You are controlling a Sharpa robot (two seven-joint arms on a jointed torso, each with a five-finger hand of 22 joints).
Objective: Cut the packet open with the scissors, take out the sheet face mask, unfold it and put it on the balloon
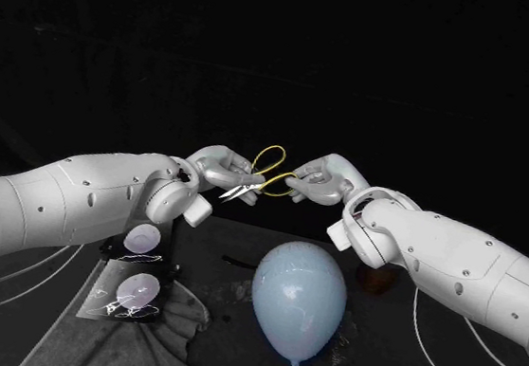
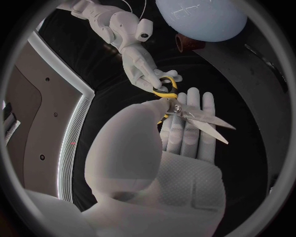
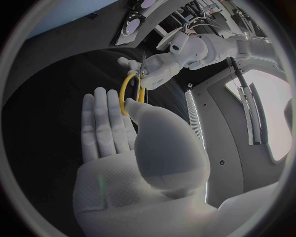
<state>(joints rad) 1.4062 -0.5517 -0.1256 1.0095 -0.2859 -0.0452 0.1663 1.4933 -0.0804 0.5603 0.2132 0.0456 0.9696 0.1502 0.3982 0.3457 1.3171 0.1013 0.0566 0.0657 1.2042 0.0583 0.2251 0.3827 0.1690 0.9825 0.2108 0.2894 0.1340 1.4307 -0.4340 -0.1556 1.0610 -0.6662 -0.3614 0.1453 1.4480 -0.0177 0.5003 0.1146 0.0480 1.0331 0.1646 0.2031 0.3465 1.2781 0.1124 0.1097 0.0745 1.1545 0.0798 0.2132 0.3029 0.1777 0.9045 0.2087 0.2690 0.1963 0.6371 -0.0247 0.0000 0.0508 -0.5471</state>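
left hand [image 1: 217,168]: thumb tip pressed on the pivot of the yellow-handled steel scissors [image 1: 260,176], clamping them against its fingers [image 2: 207,104], which lie straight and side by side behind the blades. right hand [image 1: 322,180]: thumb tip set at 1 yellow handle loop, with its straight, close-set fingers [image 3: 101,123] behind it; the left wrist view shows that loop gripped between thumb and fingers. both hands thus hold the same tool, raised above the black table [image 1: 235,236], the 2 hands close together with the handle loops between them. the 2 blades stand slightly parted, tips apart, and in the head view they slant down toward the left arm's side. nothing lies between the blades. below the hands, the pale blue oval rubber balloon [image 1: 298,297] lies on the table, its knotted end toward the robot, well apart from both hands. a small brown object [image 1: 379,278], kind not discernible, sits just beside the balloon under the right forearm. the dark flat packet with white round prints [image 1: 134,293] lies on the left arm's side, beside the left forearm, on the edge of a crumpled grey cloth [image 1: 167,344], near the balloon but not touching it. whether this is 1 packet or 2, and whether it has been cut, cannot be told.
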